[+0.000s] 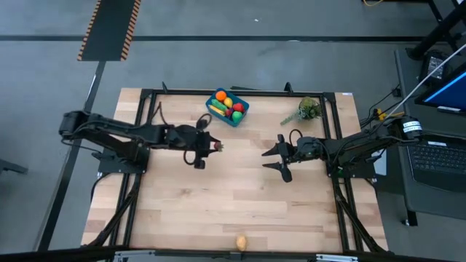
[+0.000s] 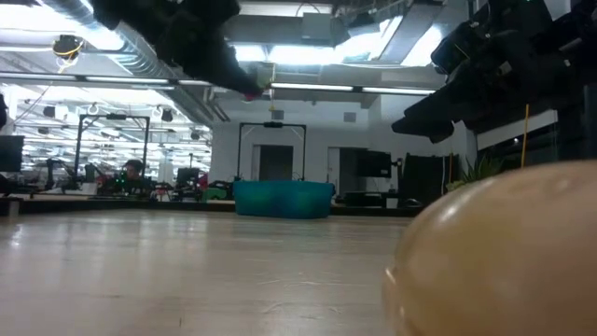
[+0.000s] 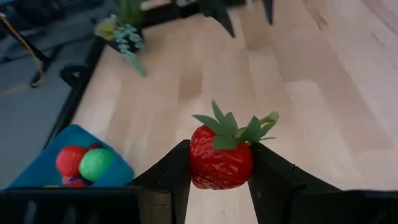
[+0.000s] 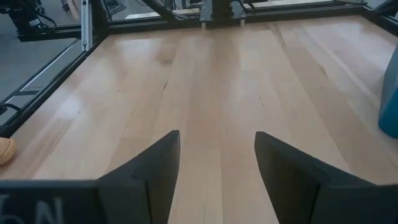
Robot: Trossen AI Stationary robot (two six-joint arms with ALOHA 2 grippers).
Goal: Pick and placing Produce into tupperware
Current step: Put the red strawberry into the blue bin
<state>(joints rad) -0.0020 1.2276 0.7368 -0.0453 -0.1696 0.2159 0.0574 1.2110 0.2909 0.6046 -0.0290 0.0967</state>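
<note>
Two claws: both above the tabletop, left one loaded, right one empty
Left claw: clamped on a red strawberry, green leaves up, pinched between both fingers
Strawberry height: lifted clear of the wood, hanging just short of the blue tupperware, on the side nearer the middle of the tabletop
Tupperware: sits at the far edge of the tabletop, already carrying an orange piece, a yellow piece, a red piece and a green piece
Left wrist view of tupperware: one blue corner showing, red and green produce touching inside it
Right claw: fingers standing apart, nothing between them, bare wood ahead; it waits well to the right of the tupperware
Plant sprig: lying right of the tupperware, near the far edge
Tan produce piece: alone at the near edge, well apart from the tupperware, looming large in the low view
</note>
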